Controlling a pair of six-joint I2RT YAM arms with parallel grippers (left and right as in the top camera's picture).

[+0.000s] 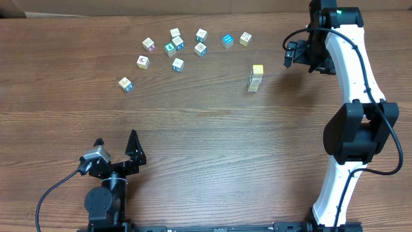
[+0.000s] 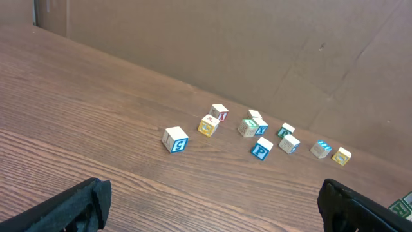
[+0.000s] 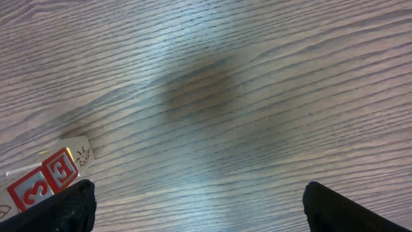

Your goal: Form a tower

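Wood table (image 1: 206, 129), tower (image 1: 256, 78) near right end effector (image 1: 288, 57), apart

The right gripper (image 3: 206, 209) stands with its dark fingers (image 3: 67, 206) wide apart and only bare wood-grain table (image 3: 290, 96) between them. Just past one fingertip, outside the gap, is part of the tower (image 3: 48, 180): two red-framed faces, one printed with a 3, and a pale face with a small drawing. It does not touch that finger. Ahead of the gripper, a soft dark shadow (image 3: 199, 87) lies on the wood.
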